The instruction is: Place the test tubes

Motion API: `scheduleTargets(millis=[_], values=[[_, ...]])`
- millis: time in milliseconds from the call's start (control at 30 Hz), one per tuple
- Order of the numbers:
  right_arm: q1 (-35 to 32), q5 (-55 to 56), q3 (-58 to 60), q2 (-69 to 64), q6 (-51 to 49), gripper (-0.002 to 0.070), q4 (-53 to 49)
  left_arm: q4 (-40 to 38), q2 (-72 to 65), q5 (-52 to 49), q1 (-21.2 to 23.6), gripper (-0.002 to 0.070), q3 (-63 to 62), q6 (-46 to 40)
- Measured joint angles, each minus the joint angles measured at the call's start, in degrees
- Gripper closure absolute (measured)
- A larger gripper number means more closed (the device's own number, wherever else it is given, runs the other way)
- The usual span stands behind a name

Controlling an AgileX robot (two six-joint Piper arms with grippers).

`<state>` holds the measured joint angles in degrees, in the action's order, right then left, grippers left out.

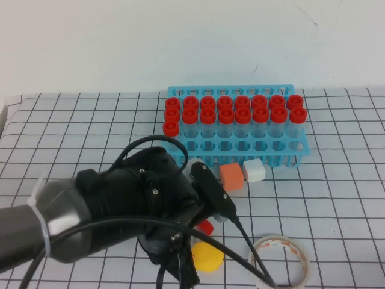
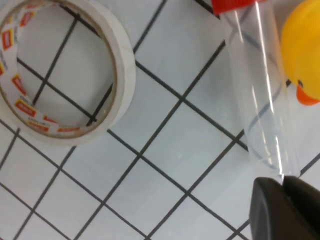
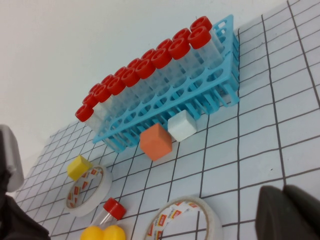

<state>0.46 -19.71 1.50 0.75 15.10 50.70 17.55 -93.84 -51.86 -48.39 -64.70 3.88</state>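
A clear test tube with a red cap (image 2: pixel 257 85) lies flat on the gridded mat, right beside a yellow rubber duck (image 2: pixel 305 55). My left gripper (image 2: pixel 283 181) is shut, its tips against the tube's rounded bottom end and nothing clamped between them. In the high view the left arm (image 1: pixel 144 198) covers the gripper and most of the tube; only the red cap (image 1: pixel 206 227) shows. The blue rack (image 1: pixel 304 150) stands at the back with two rows of red-capped tubes and one more at its left end. My right gripper (image 3: pixel 285 192) is shut and empty, low over the mat.
An orange cube (image 1: pixel 231 176) and a white cube (image 1: pixel 254 170) sit against the rack's front. A tape roll (image 1: pixel 281 239) lies at the front right, close to the duck (image 1: pixel 207 257). A yellow cube (image 3: pixel 80 166) and a second tape roll (image 3: pixel 87 190) show in the right wrist view.
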Motion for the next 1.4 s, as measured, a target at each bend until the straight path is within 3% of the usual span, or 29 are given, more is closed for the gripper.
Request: scheduleTargets(millis=[100, 300, 400, 1033, 1133, 1200, 1400], values=[[0.0, 0.0, 0.0, 0.0, 0.3, 0.0678, 0.0, -1.2, 0.0, -0.1, 1.4, 0.0607, 0.0, 0.0], [0.0, 0.0, 0.0, 0.0, 0.4, 0.0678, 0.0, -13.1, 0.0, -1.9, 8.5, 0.0277, 0.0, -1.9], [0.0, 0.0, 0.0, 0.0, 0.4, 0.0678, 0.0, -18.4, 0.0, 0.1, 11.0, 0.0209, 0.1, -5.7], [0.0, 0.2, 0.0, 0.0, 1.2, 0.0678, 0.0, -20.4, -8.7, 4.0, 11.5, 0.0258, 0.6, -10.8], [0.0, 0.2, 0.0, 0.0, 1.2, 0.0678, 0.0, -19.7, -8.7, 4.5, 11.5, 0.0340, 0.6, -10.8], [0.0, 0.2, 0.0, 0.0, 1.2, 0.0678, 0.0, -19.6, -8.7, 5.1, 11.6, 0.0461, 0.6, -10.8], [0.0, 1.4, 0.0, 0.0, 1.2, 0.0678, 0.0, -19.8, -4.7, 5.2, 11.6, 0.0462, 0.8, -11.7]])
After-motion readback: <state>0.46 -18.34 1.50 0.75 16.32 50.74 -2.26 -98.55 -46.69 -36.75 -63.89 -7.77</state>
